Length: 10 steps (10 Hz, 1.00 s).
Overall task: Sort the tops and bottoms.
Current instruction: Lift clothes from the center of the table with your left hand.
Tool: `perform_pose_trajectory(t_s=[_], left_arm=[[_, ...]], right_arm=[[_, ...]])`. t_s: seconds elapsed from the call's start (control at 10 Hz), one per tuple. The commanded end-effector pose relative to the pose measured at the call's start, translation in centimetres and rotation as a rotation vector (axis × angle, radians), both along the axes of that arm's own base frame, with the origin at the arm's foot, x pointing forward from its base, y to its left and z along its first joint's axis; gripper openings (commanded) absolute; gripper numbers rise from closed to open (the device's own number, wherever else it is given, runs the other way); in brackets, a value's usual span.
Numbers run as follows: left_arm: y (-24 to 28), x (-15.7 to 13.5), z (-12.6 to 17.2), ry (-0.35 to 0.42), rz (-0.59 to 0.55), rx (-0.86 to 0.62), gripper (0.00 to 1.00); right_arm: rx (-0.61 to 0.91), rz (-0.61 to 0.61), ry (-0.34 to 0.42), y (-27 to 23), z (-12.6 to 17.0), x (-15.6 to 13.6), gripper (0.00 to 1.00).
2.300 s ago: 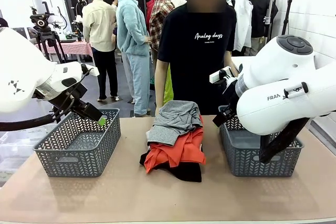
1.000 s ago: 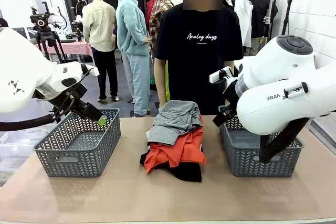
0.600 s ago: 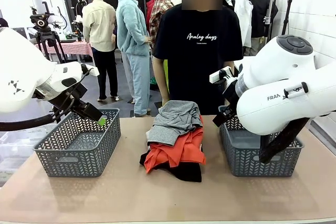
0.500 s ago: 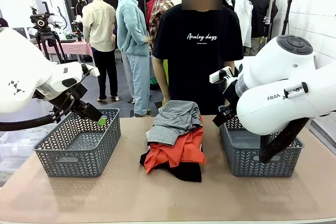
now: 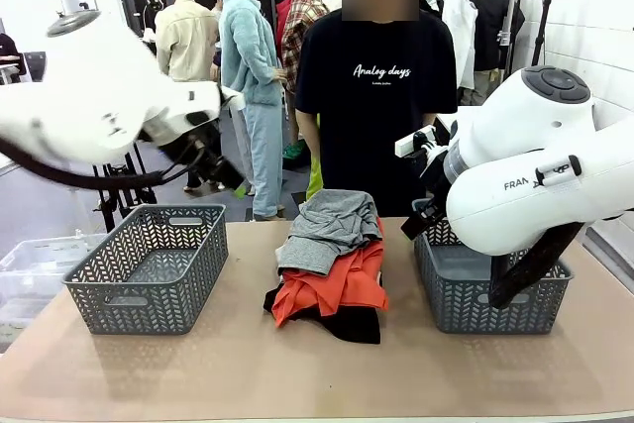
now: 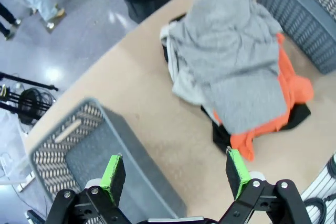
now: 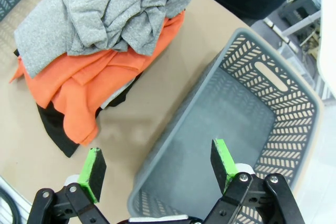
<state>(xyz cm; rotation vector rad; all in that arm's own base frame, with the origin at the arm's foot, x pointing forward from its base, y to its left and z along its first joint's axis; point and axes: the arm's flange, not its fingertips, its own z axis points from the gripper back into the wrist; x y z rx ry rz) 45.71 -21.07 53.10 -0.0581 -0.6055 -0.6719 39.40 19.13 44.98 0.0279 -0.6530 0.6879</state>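
1. Left wrist view: the left claw (image 6: 175,174) hangs over the worktop (image 6: 152,103) with its green pads (image 6: 113,176) spread wide apart and nothing between them.
2. Directly below one pad lies the left basket (image 6: 139,177), a grey lattice one; below the gap between the pads is bare worktop.
3. Farther ahead of this claw, toward its other pad's side, sits the pile of clothes. A crumpled grey top (image 6: 231,72) lies uppermost, and an orange-red shirt (image 6: 287,92) pokes out beneath it. The black bottoms (image 6: 297,117) lie lowest, flat on the worktop.
4. Front view: the left claw is raised high, above the far corner of the left basket and well apart from the pile. A person in a black T-shirt (image 5: 376,96) stands beyond it at the far edge.
5. Right wrist view: the right claw (image 7: 159,169) also has its pads apart and holds nothing.
6. One of its pads hovers above the inside of the right basket (image 7: 296,129), the other above bare worktop.
7. Ahead of that second pad lies the pile, near the right basket, with a strip of worktop between them.
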Motion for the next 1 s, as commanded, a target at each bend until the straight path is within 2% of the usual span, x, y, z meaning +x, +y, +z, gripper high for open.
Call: perform_pose_trajectory(t_s=[0.0,0.1,0.2,0.3,0.4,0.5,0.6,0.7,0.9], left_arm=[[-3.0,3.8,-0.5,0.059,0.04,0.0,1.0],[-4.0,4.8,-1.1,0.081,0.046,-0.03,1.0],[-4.4,4.8,-1.2,0.076,0.133,-0.058,1.0],[-3.1,4.1,-1.2,0.046,0.016,-0.019,1.0],[-3.1,4.1,-1.2,0.046,0.016,-0.019,1.0],[-4.2,5.3,-2.1,0.072,0.052,-0.042,1.0],[-2.6,3.9,-2.4,0.119,0.105,-0.02,1.0],[-3.0,4.7,-2.7,0.164,0.09,-0.031,1.0],[-6.4,7.0,-3.6,0.2,0.025,-0.04,1.0]], right_arm=[[0.004,-0.002,-0.005,-0.1,-0.1,0.1,1.0],[0.004,-0.002,-0.005,-0.1,-0.1,0.1,1.0],[0.004,-0.002,-0.005,-0.1,-0.1,0.1,1.0],[0.004,-0.002,-0.005,-0.1,-0.1,0.1,1.0],[0.004,-0.002,-0.005,-0.1,-0.1,0.1,1.0],[0.004,-0.002,-0.005,-0.1,-0.1,0.1,1.0],[0.004,-0.002,-0.005,-0.1,-0.1,0.1,1.0],[0.004,-0.002,-0.005,-0.1,-0.1,0.1,1.0],[0.004,-0.002,-0.005,-0.1,-0.1,0.1,1.0]])
